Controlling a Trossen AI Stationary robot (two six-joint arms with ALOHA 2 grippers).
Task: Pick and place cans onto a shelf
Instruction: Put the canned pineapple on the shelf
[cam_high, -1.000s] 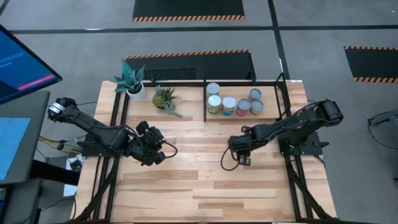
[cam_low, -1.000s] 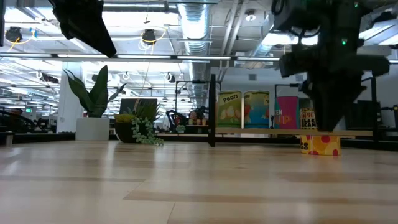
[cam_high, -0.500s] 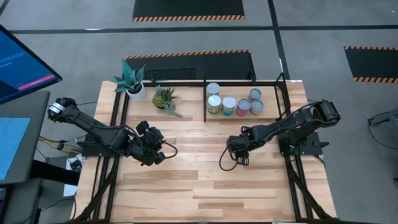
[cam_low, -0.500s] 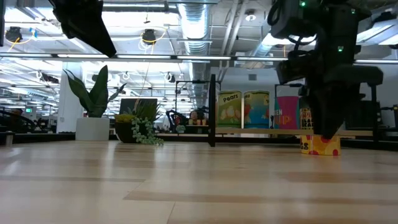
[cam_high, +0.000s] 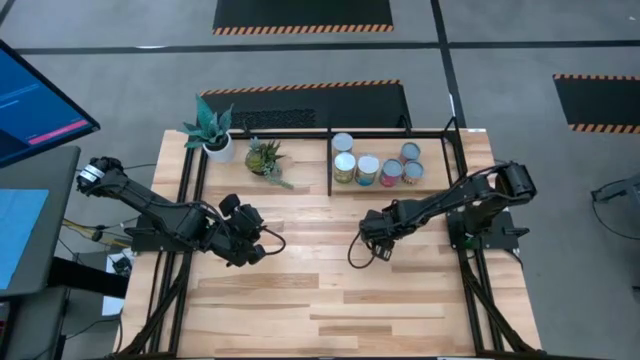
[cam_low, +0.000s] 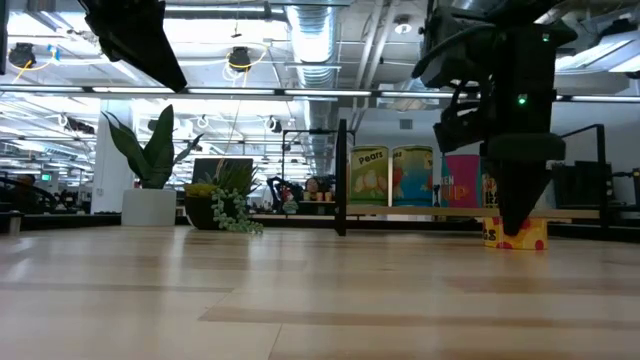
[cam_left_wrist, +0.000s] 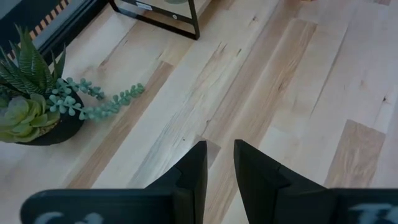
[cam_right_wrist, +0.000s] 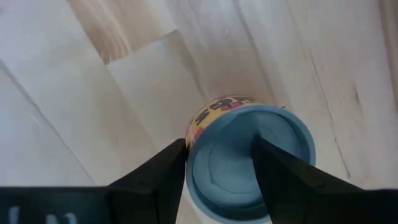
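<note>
- The right end effector (cam_right_wrist: 219, 165) is hanging over a yellow can (cam_right_wrist: 249, 163) with red spots. This can is standing upright on the tabletop (cam_high: 330, 300), out in front of the shelf (cam_high: 395, 132).
- Its two dark fingers (cam_right_wrist: 163, 177) are spread apart — one is showing on each side of the can's pale blue top. I cannot tell if they are touching the can.
- In the low view the right arm is coming down from above, and the yellow can (cam_low: 516, 233) is peeking out behind the right end effector (cam_low: 519, 210).
- The left end effector (cam_left_wrist: 217, 163) is waiting over bare wood on the left side of the tabletop. Its fingers are sitting a little apart and are holding nothing.
- Farther back, six cans (cam_high: 376, 163) are standing together inside the shelf — two behind, four in a row.
- Two small potted plants (cam_high: 240, 145) are sitting at the back left of the tabletop, beside the shelf's black bars.
</note>
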